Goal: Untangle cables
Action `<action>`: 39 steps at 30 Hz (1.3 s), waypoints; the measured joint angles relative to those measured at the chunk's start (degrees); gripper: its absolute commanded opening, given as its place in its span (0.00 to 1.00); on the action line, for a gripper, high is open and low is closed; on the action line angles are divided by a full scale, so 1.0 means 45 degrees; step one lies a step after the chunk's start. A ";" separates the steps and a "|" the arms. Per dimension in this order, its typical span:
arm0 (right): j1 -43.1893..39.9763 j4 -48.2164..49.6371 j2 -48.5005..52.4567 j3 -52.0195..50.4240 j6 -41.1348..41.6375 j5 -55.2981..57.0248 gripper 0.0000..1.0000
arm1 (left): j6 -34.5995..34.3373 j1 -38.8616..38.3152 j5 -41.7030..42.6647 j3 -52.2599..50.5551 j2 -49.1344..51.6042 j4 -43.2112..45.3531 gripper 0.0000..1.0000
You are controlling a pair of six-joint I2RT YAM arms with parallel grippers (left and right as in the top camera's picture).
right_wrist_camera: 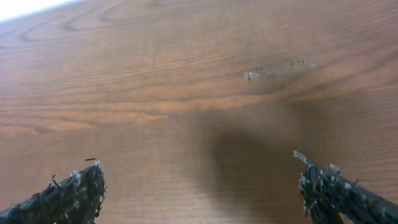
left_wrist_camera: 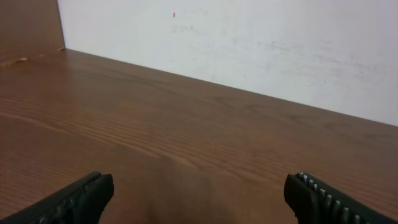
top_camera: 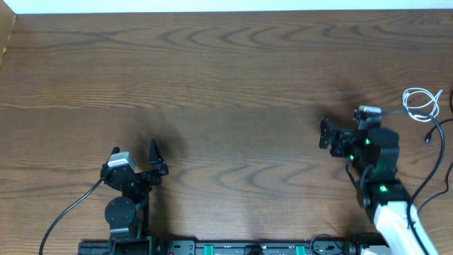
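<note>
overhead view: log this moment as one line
left hand open, empty | right hand open, empty | white cable looped at right edge | black cable near it | neither touched

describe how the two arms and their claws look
Both arms are black and jointed. The left arm carries a small grey block and trails a black cable. The right arm shows green lights and a white lower segment. The left claw has ribbed black fingers; the right claw has rough, frayed-looking fingers.
</note>
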 measured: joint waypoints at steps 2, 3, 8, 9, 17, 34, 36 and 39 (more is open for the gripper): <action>0.0000 0.0821 -0.0583 -0.0627 0.0005 0.0000 0.99 | 0.0000 0.0000 0.0000 0.0000 -0.0005 -0.0005 0.93; 0.0000 0.1316 -0.0894 -0.0981 0.0000 0.0000 0.99 | 0.0000 0.0000 0.0005 0.0000 -0.0005 0.0000 0.93; 0.0005 0.2739 -0.2467 -0.2346 0.0010 0.0000 0.99 | -0.0005 0.0000 0.0005 0.0000 0.0000 -0.0005 0.93; 0.0005 0.2900 -0.2866 -0.2608 0.0010 0.0000 0.99 | -0.0005 0.0000 0.0000 0.0000 0.0000 -0.0005 0.93; 0.0024 0.2929 -0.5644 -0.3526 0.0010 0.0049 0.99 | -0.0005 0.0000 0.0000 0.0000 0.0000 -0.0005 0.93; 0.0024 -0.0578 -0.9976 -0.4177 0.0005 0.0092 0.99 | -0.0005 0.0000 0.0000 0.0005 -0.0005 -0.0005 0.93; 0.0029 -0.0957 -1.0443 -0.4177 -0.0039 0.0092 0.99 | -0.0005 0.0000 0.0005 0.0005 -0.0005 -0.0010 0.93; 0.0034 -0.1729 -1.1351 -0.4177 -0.0350 0.0092 0.99 | 0.0000 0.0000 0.0005 0.0010 0.0000 -0.0015 0.93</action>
